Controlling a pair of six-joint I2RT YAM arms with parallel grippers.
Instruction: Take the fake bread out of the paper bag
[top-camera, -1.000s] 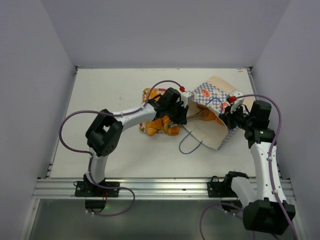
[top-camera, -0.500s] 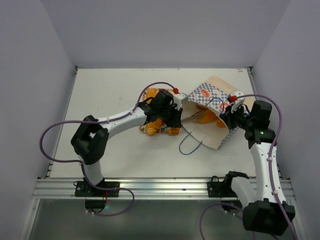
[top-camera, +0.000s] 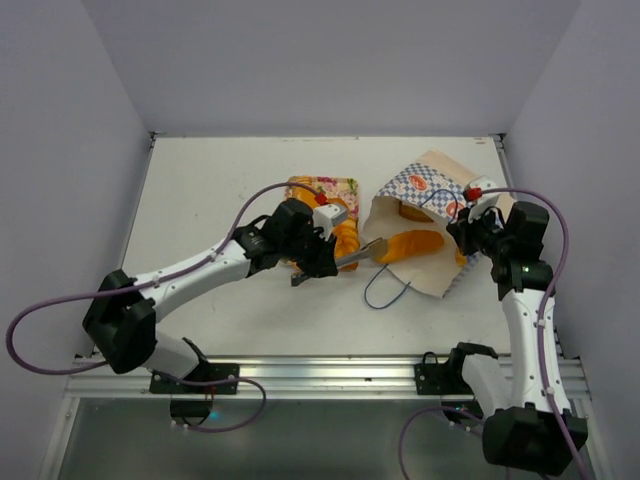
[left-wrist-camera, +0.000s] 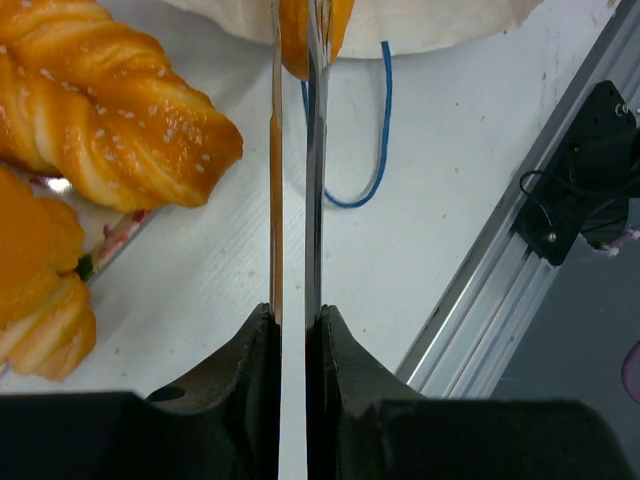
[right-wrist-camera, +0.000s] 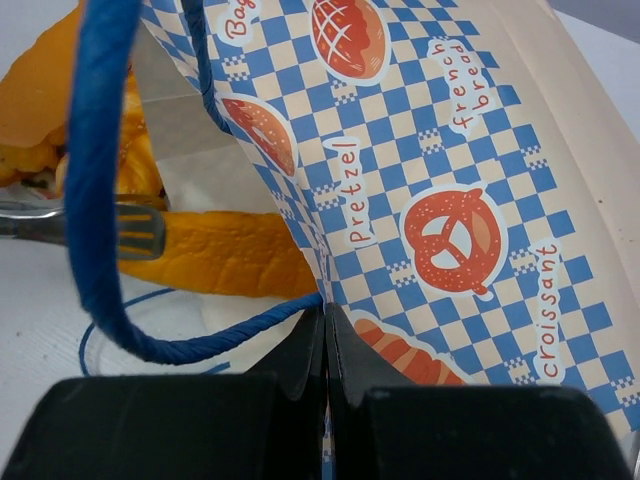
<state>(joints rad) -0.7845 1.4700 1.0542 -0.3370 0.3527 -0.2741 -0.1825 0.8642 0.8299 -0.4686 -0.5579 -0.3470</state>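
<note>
Top external shows me the loaf (top-camera: 412, 243) lying in the mouth of the bag (top-camera: 432, 185), its near end about level with the paper's edge, so I judge it not yet free. Tongs (top-camera: 345, 261) have it by that end. In the left wrist view their two blades run close together up the middle and pinch orange crust at the top. My left gripper (left-wrist-camera: 295, 322) is squeezed narrow around those blades, which is what presses the tips onto the loaf. I take the tongs to be there for reach, so I can work in the mouth without crushing paper. My right gripper (right-wrist-camera: 326, 335) is closed tight on the bag's checkered edge, beside a blue handle (right-wrist-camera: 92, 190), I think to anchor the bag and hold its mouth open against the pull. A twist (left-wrist-camera: 110, 105) and a croissant (left-wrist-camera: 40, 290) lie at the near end of the tray (top-camera: 318, 185), just left of the bag, likely where the loaf goes next.
</note>
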